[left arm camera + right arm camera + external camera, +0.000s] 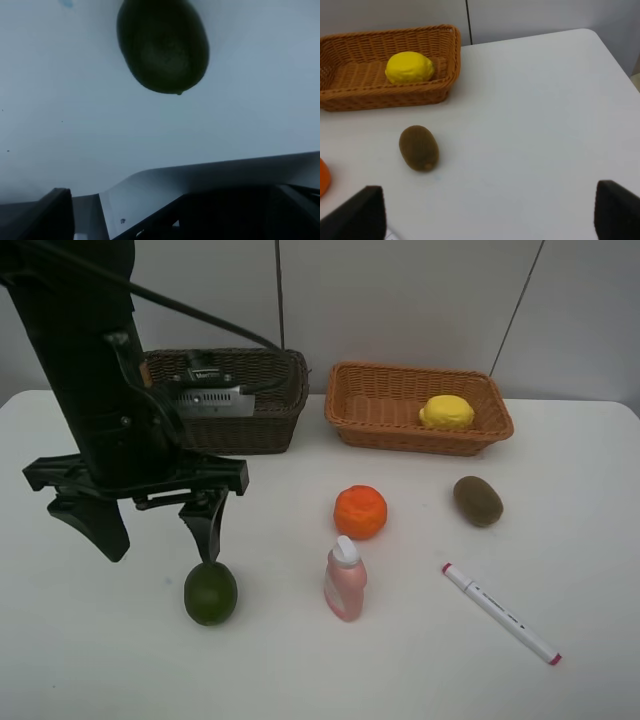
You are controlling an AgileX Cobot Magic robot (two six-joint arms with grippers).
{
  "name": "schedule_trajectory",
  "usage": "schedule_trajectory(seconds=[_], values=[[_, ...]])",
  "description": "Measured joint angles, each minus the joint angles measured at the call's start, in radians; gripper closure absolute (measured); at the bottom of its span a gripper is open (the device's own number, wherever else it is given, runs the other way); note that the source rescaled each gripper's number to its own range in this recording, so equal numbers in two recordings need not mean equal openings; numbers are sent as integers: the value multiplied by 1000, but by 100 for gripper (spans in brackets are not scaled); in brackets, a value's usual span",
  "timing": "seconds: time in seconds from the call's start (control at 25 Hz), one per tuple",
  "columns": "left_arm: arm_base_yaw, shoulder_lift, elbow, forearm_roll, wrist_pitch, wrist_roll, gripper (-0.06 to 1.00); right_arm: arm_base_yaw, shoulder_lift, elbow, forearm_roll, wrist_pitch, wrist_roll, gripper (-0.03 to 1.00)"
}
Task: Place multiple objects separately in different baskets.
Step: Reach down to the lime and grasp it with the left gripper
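Yellow lemon (446,412) lay in the tan basket (400,435), five things lay on the tabletop (580,540), and the left pincer (162,552) and right pincer (485,215) were spread wide, empty.

Nothing in the three views could be read with certainty. In the exterior view, a black item (205,372) lying inside the dark brown wicker basket (270,428) carried a short line of pale lettering, too small and blurred to spell out. Just beside it in the view, a pale grey part of my left arm showed faint dark marks, equally illegible. The white red-tipped marker (500,613) bore tiny dark print along its barrel, which could not be made out either.
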Motion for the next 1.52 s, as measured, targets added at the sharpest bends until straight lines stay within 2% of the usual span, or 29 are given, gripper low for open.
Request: schedule_trajectory(seconds=[0.16, 0.32, 0.72, 1.12, 1.2, 1.24, 1.28, 1.32, 1.52], values=[[0, 24, 77, -4, -128, -71, -5, 0, 0, 0, 0, 0, 0, -2], [0, 85, 89, 0, -177, -126, -5, 0, 0, 0, 0, 0, 0, -2], [0, 287, 90, 15, -337, -147, -5, 0, 0, 0, 0, 0, 0, -2], [0, 363, 53, 18, -360, -156, -5, 0, 0, 0, 0, 0, 0, -2], [0, 363, 43, 18, -360, -159, 4, 0, 0, 0, 0, 0, 0, -2], [0, 363, 41, 18, -360, -163, 16, 0, 0, 0, 0, 0, 0, -2], [0, 363, 41, 18, -360, -166, 34, 0, 0, 0, 0, 0, 0, -2], [0, 363, 41, 19, -360, -166, 38, 0, 0, 0, 0, 0, 0, -2], [0, 363, 41, 19, -358, -138, 37, 0, 0, 0, 0, 0, 0, -2]])
